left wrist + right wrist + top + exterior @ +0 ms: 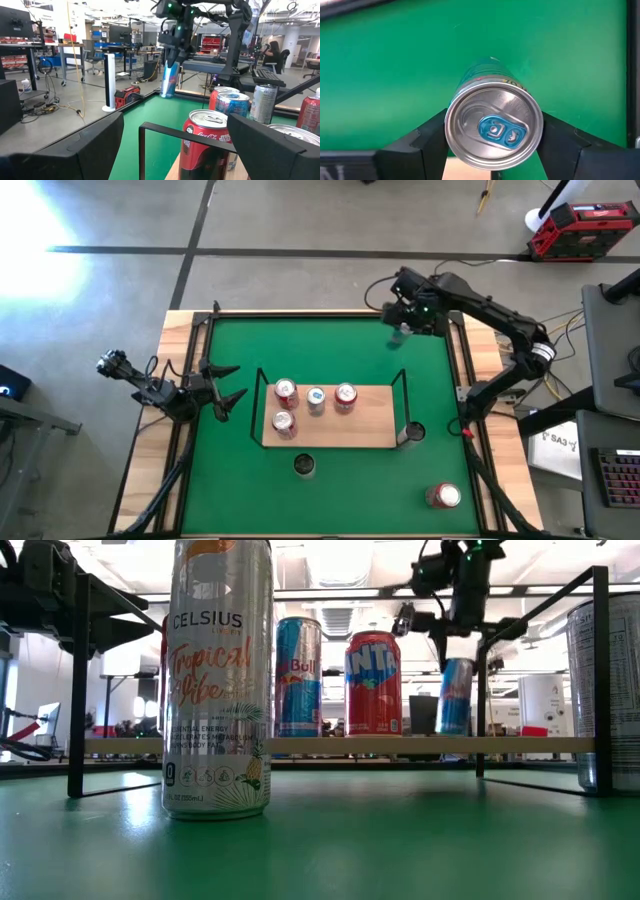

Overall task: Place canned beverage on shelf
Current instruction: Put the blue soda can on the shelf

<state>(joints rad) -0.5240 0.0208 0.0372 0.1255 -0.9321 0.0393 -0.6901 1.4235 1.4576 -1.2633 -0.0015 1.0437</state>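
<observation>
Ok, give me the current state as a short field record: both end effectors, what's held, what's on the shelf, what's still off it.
right end effector: shut on slim blue-and-silver can, far side of green mat
left end effector: open, empty, waiting left of the shelf
shelf: light-wood board with black wire frame
on shelf: four cans
off shelf: tall white Celsius can, red can at near right, silver can at the shelf's right end

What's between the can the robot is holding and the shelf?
Only bare green mat. In the high view, the right gripper holds the blue can near the mat's far edge, and nothing stands between it and the shelf.
</observation>
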